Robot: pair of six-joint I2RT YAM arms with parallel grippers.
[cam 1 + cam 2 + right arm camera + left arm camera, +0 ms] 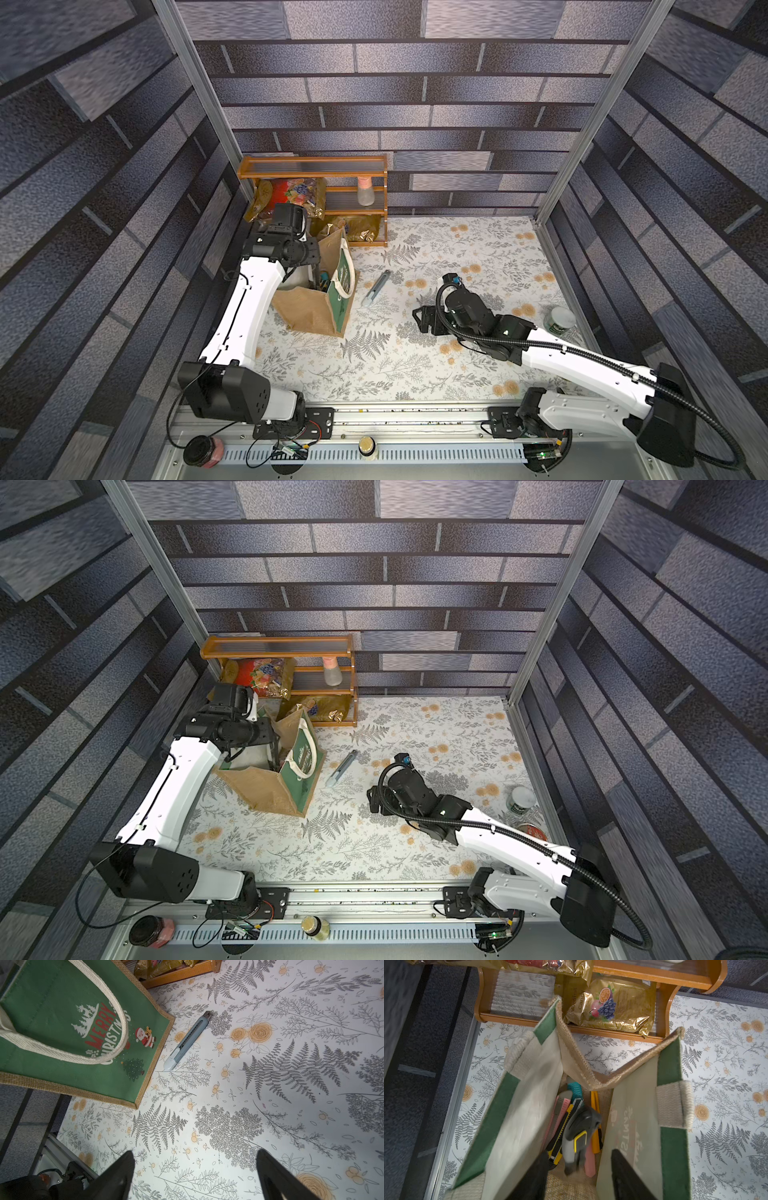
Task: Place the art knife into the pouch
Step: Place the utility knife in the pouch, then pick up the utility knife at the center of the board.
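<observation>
The pouch (318, 305) stands open-mouthed at the left of the table, its green Merry Christmas panel (62, 1028) facing the right arm. My left gripper (578, 1169) is open above the pouch's mouth, looking down inside. Between its black fingers (537, 1174) a grey and black knife with yellow trim (577, 1132) shows blurred, touching neither finger. Under it several other knives (560, 1118) lie on the pouch's floor. A grey-blue art knife (376, 287) (187, 1040) lies flat on the cloth just right of the pouch. My right gripper (195, 1153) is open and empty, hovering nearer the table's front than that knife.
A wooden rack (332, 195) with gold snack bags (612, 1005) and a bottle (365, 191) stands right behind the pouch. A white-lidded jar (560, 320) sits near the right wall. Two jars (201, 451) (366, 446) rest on the front rail.
</observation>
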